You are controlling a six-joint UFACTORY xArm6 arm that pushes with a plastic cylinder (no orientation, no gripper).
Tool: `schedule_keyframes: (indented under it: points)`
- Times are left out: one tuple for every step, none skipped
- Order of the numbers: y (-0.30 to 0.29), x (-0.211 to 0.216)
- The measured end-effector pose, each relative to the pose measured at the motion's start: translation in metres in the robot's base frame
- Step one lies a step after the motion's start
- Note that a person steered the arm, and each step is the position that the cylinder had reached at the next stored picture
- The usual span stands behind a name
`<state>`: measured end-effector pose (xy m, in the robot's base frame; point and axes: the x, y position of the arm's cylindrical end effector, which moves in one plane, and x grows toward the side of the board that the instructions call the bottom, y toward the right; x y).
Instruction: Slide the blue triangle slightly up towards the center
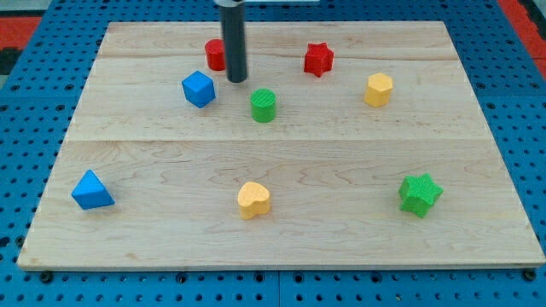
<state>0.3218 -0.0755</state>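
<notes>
The blue triangle [91, 191] lies near the view's bottom left of the wooden board [341, 170]. My tip [236, 80] is at the view's top, far from the triangle. It stands between a blue cube [198, 89] on its left and a green cylinder [264, 105] at its lower right. A red block [214, 55] sits just behind the rod on its left, partly hidden by it.
A red star [318, 59] and a yellow hexagonal block [379, 89] sit at the view's top right. A yellow heart [253, 199] lies at the bottom centre and a green star [420, 194] at the bottom right. Blue pegboard surrounds the board.
</notes>
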Motion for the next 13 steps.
schedule_keyframes:
  points:
    - [0.0,0.021]
    - [-0.025,0.022]
    - [-0.071,0.022]
    - [-0.021,0.022]
    - [0.01,0.073]
    - [0.001,0.147]
    - [-0.057,0.206]
    - [-0.071,0.271]
    - [-0.136,0.291]
    - [-0.137,0.256]
    - [-0.136,0.222]
    - [-0.133,0.255]
    - [-0.191,0.247]
